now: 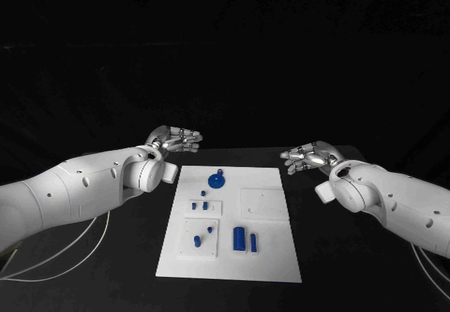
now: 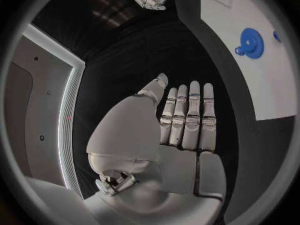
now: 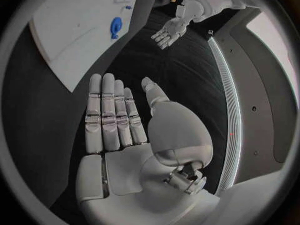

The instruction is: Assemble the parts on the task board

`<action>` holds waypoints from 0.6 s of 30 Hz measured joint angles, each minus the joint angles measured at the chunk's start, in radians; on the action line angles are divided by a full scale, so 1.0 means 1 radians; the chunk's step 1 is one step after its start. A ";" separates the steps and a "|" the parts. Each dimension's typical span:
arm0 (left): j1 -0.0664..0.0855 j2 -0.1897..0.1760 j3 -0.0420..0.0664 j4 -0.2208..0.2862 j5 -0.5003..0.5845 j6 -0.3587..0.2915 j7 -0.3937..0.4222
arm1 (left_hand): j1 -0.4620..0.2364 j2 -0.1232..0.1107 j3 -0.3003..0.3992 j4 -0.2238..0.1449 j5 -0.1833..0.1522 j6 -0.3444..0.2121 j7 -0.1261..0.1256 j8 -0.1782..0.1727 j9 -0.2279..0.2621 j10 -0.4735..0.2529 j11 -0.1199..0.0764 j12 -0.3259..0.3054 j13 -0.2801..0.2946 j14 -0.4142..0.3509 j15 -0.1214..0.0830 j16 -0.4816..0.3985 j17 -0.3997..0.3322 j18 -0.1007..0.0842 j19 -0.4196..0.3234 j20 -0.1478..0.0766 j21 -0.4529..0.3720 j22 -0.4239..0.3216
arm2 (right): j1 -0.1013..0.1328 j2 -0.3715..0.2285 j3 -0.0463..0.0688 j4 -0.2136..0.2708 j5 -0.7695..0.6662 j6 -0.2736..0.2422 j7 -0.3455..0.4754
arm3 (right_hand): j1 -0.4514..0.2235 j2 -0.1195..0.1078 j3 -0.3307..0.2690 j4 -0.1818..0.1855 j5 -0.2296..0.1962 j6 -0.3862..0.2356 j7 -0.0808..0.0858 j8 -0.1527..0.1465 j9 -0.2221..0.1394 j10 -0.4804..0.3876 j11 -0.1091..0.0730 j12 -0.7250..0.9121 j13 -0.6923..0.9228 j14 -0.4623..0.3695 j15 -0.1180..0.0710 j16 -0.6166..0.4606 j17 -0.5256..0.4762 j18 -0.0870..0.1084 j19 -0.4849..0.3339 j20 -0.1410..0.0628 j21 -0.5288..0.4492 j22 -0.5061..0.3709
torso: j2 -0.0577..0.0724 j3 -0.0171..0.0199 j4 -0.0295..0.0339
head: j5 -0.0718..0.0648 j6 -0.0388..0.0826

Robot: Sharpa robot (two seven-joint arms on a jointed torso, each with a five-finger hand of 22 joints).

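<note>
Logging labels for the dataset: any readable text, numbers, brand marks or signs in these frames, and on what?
None readable.
Task board: plain white, no print visible.
Blue parts: no markings that can be made out.
Left hand and right hand: no legible brand or number.
Black table: no labels seen.

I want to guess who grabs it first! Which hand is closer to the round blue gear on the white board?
Left. The left hand hovers open just beyond the board's far left corner, close to the round blue gear. The right hand hovers open off the task board's far right side, farther away.
</note>
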 measured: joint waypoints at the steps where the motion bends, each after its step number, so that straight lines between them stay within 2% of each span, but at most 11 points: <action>1: 0.000 0.005 0.000 -0.011 0.014 0.002 0.007 | -0.003 0.004 -0.029 0.002 0.000 -0.010 -0.003 0.000 0.000 -0.012 0.000 0.000 -0.001 -0.026 0.004 0.000 -0.003 0.000 -0.014 0.014 0.000 -0.030 | 0.002 0.013 0.001 -0.026 0.019 0.000 0.016 | 0.000 0.000 -0.004 -0.004 -0.006 -0.023 0.006 0.000 -0.002 -0.024 0.023 -0.049 -0.088 -0.029 0.026 -0.075 -0.073 0.000 -0.060 0.031 -0.002 -0.096 | -0.002 0.0001 -0.0005 | 0.001 0.004; 2: 0.000 0.010 0.000 -0.021 0.027 0.004 0.013 | 0.003 0.012 -0.059 0.002 0.000 -0.018 -0.007 0.000 0.000 -0.021 -0.002 0.000 -0.001 -0.043 0.007 0.000 -0.005 0.009 -0.024 0.027 0.000 -0.062 | 0.004 0.025 0.002 -0.048 0.036 0.001 0.030 | 0.006 0.006 -0.009 -0.008 -0.010 -0.037 0.007 0.000 -0.002 -0.053 0.037 -0.074 -0.158 -0.058 0.046 -0.122 -0.152 0.012 -0.102 0.060 -0.002 -0.194 | -0.005 -0.0002 -0.0008 | 0.002 0.010; 3: 0.000 0.017 0.000 -0.034 0.042 0.009 0.021 | 0.009 0.022 -0.095 0.003 -0.004 -0.033 -0.010 0.000 0.000 -0.036 -0.001 0.000 -0.001 -0.063 0.010 0.000 -0.006 0.032 -0.027 0.046 0.000 -0.099 | 0.006 0.039 0.004 -0.074 0.059 0.003 0.049 | 0.012 0.011 -0.020 -0.005 -0.015 -0.046 0.008 0.000 -0.002 -0.082 0.047 -0.088 -0.186 -0.085 0.058 -0.143 -0.229 0.026 -0.128 0.084 -0.002 -0.283 | -0.007 -0.0004 -0.0011 | 0.003 0.015; 5: 0.000 0.026 0.000 -0.051 0.063 0.015 0.031 | 0.017 0.044 -0.152 0.000 -0.007 -0.055 -0.013 -0.004 -0.002 -0.050 -0.004 0.000 -0.003 -0.080 0.017 0.000 -0.007 0.065 -0.021 0.073 0.000 -0.165 | 0.008 0.057 0.006 -0.105 0.088 0.007 0.073 | 0.021 0.021 -0.040 0.005 -0.023 -0.054 0.004 0.000 -0.002 -0.124 0.049 -0.098 -0.201 -0.117 0.068 -0.149 -0.338 0.057 -0.155 0.122 0.009 -0.420 | -0.012 -0.0004 -0.0017 | 0.006 0.025; 7: 0.000 0.036 0.000 -0.071 0.080 0.023 0.042 | 0.023 0.057 -0.188 -0.003 -0.007 -0.056 -0.014 -0.004 -0.002 -0.050 -0.004 0.000 -0.003 -0.086 0.017 0.000 -0.007 0.093 -0.015 0.093 0.000 -0.219 | 0.010 0.075 0.008 -0.137 0.115 0.012 0.096 | 0.031 0.031 -0.060 0.016 -0.037 -0.063 -0.003 0.000 -0.003 -0.150 0.050 -0.097 -0.204 -0.147 0.072 -0.150 -0.363 0.103 -0.164 0.170 0.009 -0.527 | -0.015 -0.0001 -0.0024 | 0.008 0.034; 11: -0.002 0.048 0.000 -0.094 0.100 0.034 0.058 | 0.019 0.072 -0.216 -0.015 -0.009 -0.048 -0.013 -0.004 -0.003 -0.059 -0.008 0.000 -0.003 -0.094 0.010 -0.002 -0.008 0.134 -0.013 0.127 0.000 -0.312 | 0.011 0.096 0.010 -0.174 0.149 0.021 0.122 | 0.031 0.035 -0.067 0.023 -0.044 -0.079 0.001 -0.002 -0.005 -0.162 0.052 -0.100 -0.205 -0.159 0.074 -0.153 -0.371 0.139 -0.197 0.204 0.009 -0.575 | -0.020 0.0019 -0.0025 | 0.012 0.051; 12: -0.002 0.048 0.000 -0.094 0.100 0.034 0.058 | -0.016 0.076 -0.216 -0.015 -0.018 -0.073 -0.022 -0.011 -0.008 -0.089 -0.015 -0.004 -0.008 -0.122 0.001 -0.009 -0.014 0.132 -0.093 0.108 -0.002 -0.339 | 0.011 0.095 0.010 -0.173 0.149 0.021 0.122 | 0.003 0.034 -0.066 0.035 -0.070 -0.117 -0.009 -0.009 -0.010 -0.189 0.042 -0.107 -0.210 -0.188 0.067 -0.161 -0.376 0.131 -0.279 0.186 0.005 -0.581 | -0.020 0.0019 -0.0025 | 0.012 0.052; 13: -0.002 0.047 0.000 -0.092 0.100 0.034 0.058 | -0.062 0.076 -0.216 -0.015 -0.029 -0.143 -0.031 -0.018 -0.014 -0.123 -0.024 -0.011 -0.014 -0.193 -0.010 -0.016 -0.020 0.115 -0.187 0.083 -0.009 -0.366 | 0.011 0.094 0.009 -0.171 0.149 0.020 0.122 | -0.039 0.028 -0.062 0.052 -0.102 -0.212 -0.020 -0.018 -0.017 -0.266 0.028 -0.115 -0.216 -0.224 0.054 -0.168 -0.383 0.105 -0.383 0.161 -0.004 -0.589 | -0.020 0.0019 -0.0024 | 0.012 0.052; 14: -0.004 0.045 0.001 -0.089 0.100 0.032 0.057 | -0.128 0.073 -0.212 -0.012 -0.042 -0.283 -0.043 -0.027 -0.023 -0.202 -0.036 -0.020 -0.021 -0.333 -0.024 -0.025 -0.029 0.083 -0.315 0.049 -0.018 -0.400 | 0.011 0.092 0.007 -0.167 0.150 0.019 0.121 | -0.093 0.019 -0.056 0.072 -0.140 -0.347 -0.036 -0.026 -0.025 -0.401 0.010 -0.123 -0.223 -0.297 0.039 -0.177 -0.391 0.074 -0.510 0.127 -0.015 -0.598 | -0.021 0.0019 -0.0021 | 0.012 0.051; 17: -0.017 0.036 0.010 -0.067 0.100 0.026 0.056 | -0.276 0.067 -0.203 -0.011 -0.067 -0.581 -0.067 -0.043 -0.038 -0.530 -0.060 -0.034 -0.036 -0.632 -0.053 -0.041 -0.045 0.031 -0.553 -0.015 -0.036 -0.461 | 0.009 0.083 -0.002 -0.145 0.154 0.010 0.121 | -0.231 0.003 -0.047 0.109 -0.208 -0.608 -0.067 -0.042 -0.040 -0.677 -0.022 -0.138 -0.238 -0.597 0.006 -0.192 -0.405 0.021 -0.736 0.068 -0.033 -0.614 | -0.025 0.0012 0.0008 | 0.008 0.050; 18: -0.023 0.033 0.014 -0.055 0.100 0.023 0.056 | -0.317 0.065 -0.200 -0.009 -0.071 -0.646 -0.072 -0.046 -0.042 -0.610 -0.065 -0.038 -0.039 -0.699 -0.059 -0.044 -0.048 0.021 -0.604 -0.029 -0.040 -0.473 | 0.008 0.080 -0.007 -0.134 0.158 0.006 0.121 | -0.372 -0.003 -0.043 0.120 -0.231 -0.696 -0.077 -0.046 -0.045 -0.771 -0.033 -0.142 -0.242 -0.712 -0.005 -0.197 -0.410 0.004 -0.811 0.050 -0.038 -0.619 | -0.029 0.0012 0.0033 | 0.005 0.050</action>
